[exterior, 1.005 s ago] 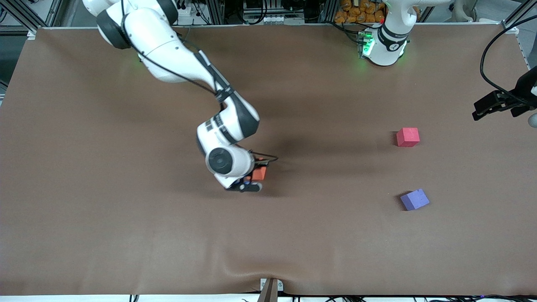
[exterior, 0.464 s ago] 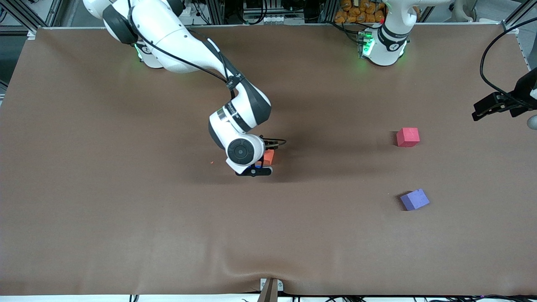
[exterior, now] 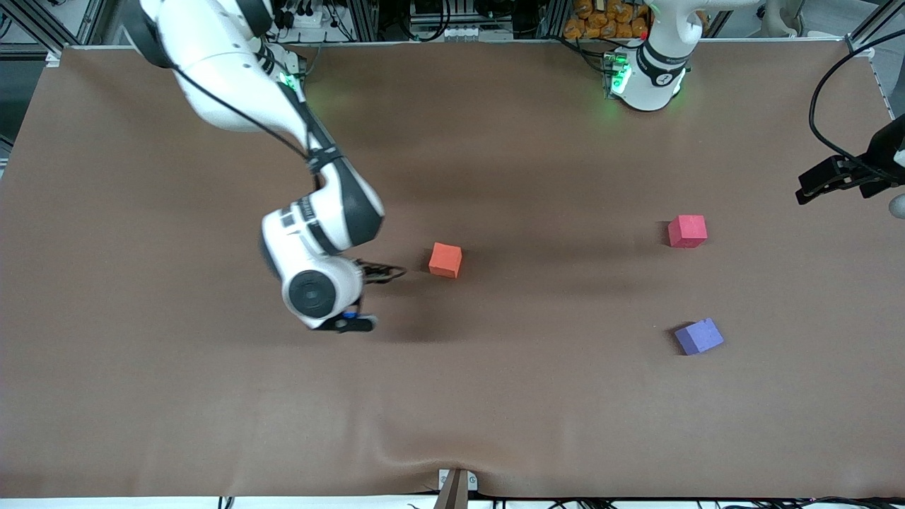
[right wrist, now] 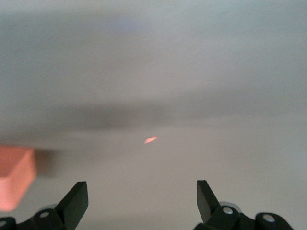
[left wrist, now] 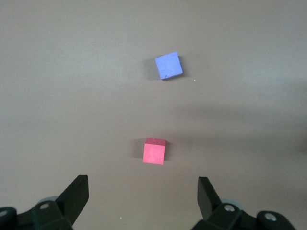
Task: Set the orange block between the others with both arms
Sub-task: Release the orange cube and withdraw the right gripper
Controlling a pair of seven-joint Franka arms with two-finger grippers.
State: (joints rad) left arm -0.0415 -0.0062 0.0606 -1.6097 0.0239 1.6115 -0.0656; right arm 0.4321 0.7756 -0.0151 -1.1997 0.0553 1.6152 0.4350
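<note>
Front view first: the orange block (exterior: 445, 259) sits alone on the brown table (exterior: 495, 396), roughly mid-table, free of any gripper. Just beside it, toward the right arm's end, the right gripper (exterior: 357, 297) hangs low over the table under its white wrist, its fingers mostly hidden from this angle. Toward the left arm's end lie the two others, the red-pink cube (exterior: 687, 231) and the purple-blue cube (exterior: 698, 336), the purple-blue one nearer the front camera, well apart from each other and from the orange block, with bare table between them. The left gripper (exterior: 824, 180) waits up at the table's edge at the left arm's end, dark against the frame. Left wrist view now: the left gripper (left wrist: 143, 196) shows both black fingers spread wide with nothing between them, and below it on the table are the red-pink cube (left wrist: 154, 151) and the purple-blue cube (left wrist: 168, 65), each standing by itself. Right wrist view: the right gripper (right wrist: 142, 196) has its jaws wide apart and empty, the orange block (right wrist: 14, 176) is at the picture's edge, outside the fingers, and a tiny orange speck (right wrist: 150, 140) lies on the table
</note>
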